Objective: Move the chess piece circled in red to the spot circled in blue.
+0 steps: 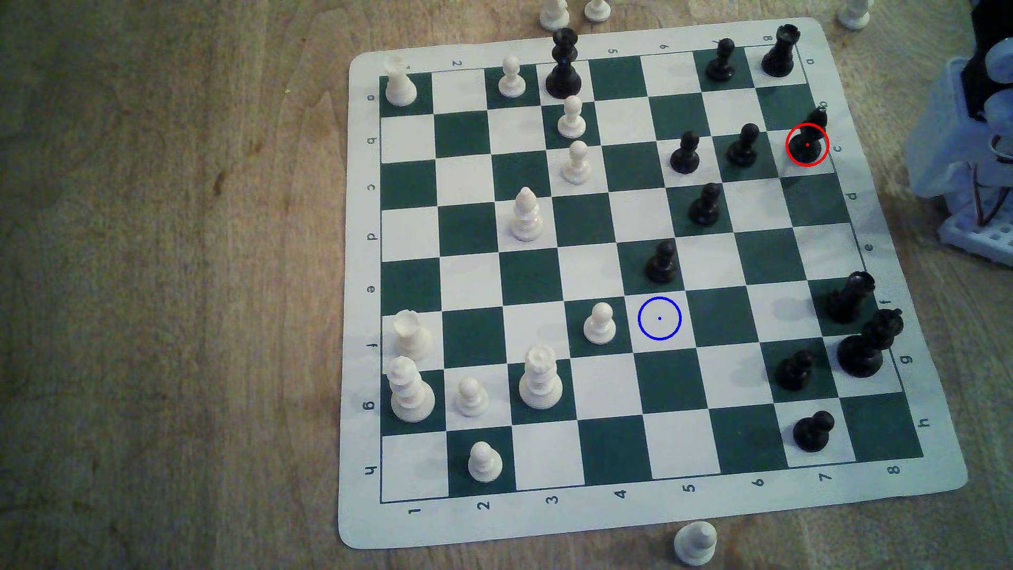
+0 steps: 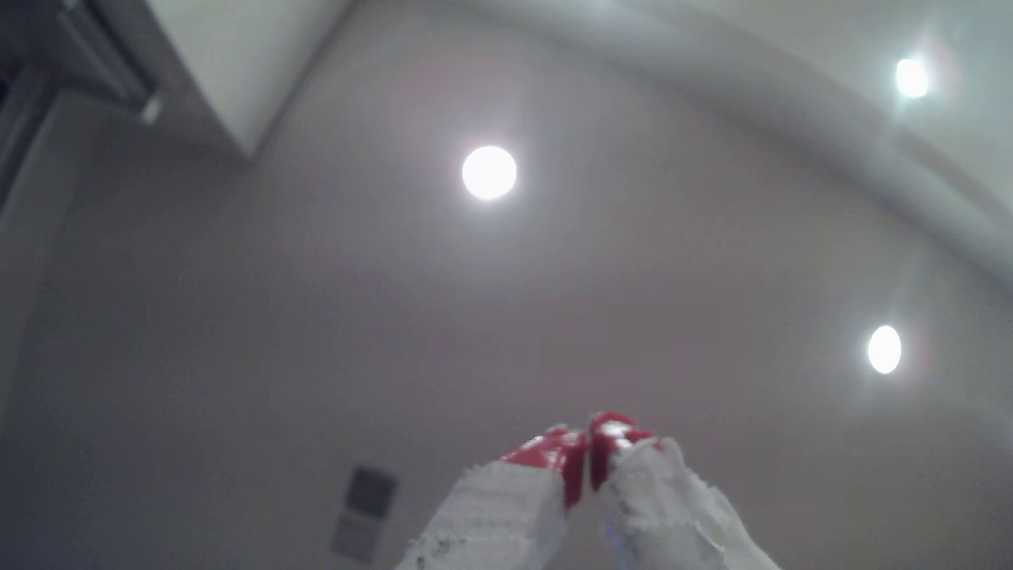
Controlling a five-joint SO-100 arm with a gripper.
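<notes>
On the brown wooden desk lies a flexible green-and-white chess mat, its corners rounded and its edges lettered and numbered. Going from the exterior view's left, white pieces stand along the mat's nine o'clock side, among them a white bishop with a pointed head and a ball-headed white pawn. Just beside that pawn, at its three o'clock, is the white square marked by a thin blue ring with a blue centre dot, bare of any piece. A ball-headed black pawn stands at the ring's twelve o'clock. Far over at the mat's two o'clock edge stands the black bishop-like chess piece, upright on a white square: a wide round base inside a red ring with a red dot, a slim body, and a small tapered tip. At three o'clock from it, off the mat, sits the white plastic robot arm base. In the wrist view the red-tipped, white-wrapped jaws point up at a ceiling with round lights, tips nearly touching, holding nothing.
</notes>
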